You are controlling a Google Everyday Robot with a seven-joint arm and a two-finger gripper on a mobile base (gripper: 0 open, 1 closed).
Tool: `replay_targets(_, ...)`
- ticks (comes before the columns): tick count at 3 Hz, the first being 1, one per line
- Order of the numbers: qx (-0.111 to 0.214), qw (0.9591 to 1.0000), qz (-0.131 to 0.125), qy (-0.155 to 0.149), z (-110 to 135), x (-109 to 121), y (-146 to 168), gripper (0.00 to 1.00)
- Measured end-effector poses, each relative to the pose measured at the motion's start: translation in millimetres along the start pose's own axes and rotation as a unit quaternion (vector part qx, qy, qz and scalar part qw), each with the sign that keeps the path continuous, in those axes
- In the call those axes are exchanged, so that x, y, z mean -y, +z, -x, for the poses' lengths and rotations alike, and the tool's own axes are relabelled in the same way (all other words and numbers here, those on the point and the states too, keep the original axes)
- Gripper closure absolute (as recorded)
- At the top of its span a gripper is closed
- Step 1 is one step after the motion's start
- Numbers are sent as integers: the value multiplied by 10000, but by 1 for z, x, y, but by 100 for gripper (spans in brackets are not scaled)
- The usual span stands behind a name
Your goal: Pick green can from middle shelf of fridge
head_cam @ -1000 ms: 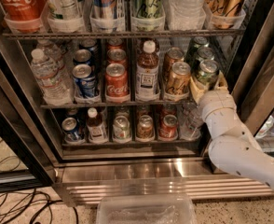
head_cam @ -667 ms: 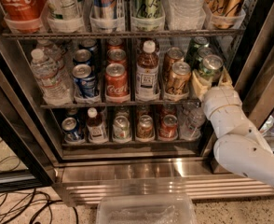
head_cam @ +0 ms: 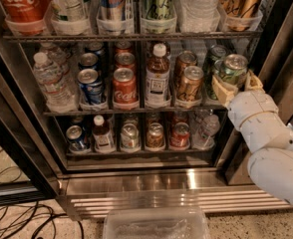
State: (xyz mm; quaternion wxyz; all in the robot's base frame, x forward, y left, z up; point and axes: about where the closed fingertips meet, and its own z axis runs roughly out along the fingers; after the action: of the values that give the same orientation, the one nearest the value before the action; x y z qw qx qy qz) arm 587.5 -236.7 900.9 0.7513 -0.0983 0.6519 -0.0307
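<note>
We see the gripper (head_cam: 237,85) at the right end of the middle shelf (head_cam: 136,110) of the fridge (head_cam: 136,183), its white arm reaching in from the lower right. Its two tan fingers (head_cam: 222,89) are closed narrowly around the lower body of the green can (head_cam: 233,67), which is held up off the shelf at the front of that right end. A second green can (head_cam: 215,55) stands just behind it, and gold-bronze cans (head_cam: 190,84) stand just to its left.
</note>
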Motion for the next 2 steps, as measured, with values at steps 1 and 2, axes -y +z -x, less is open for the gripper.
replay_targets(1, -509, 9984, 229, -120, 4, 3, -32, 100)
replay_targets(2, -1148, 9909, 682, -154, -9, -19, -50, 100)
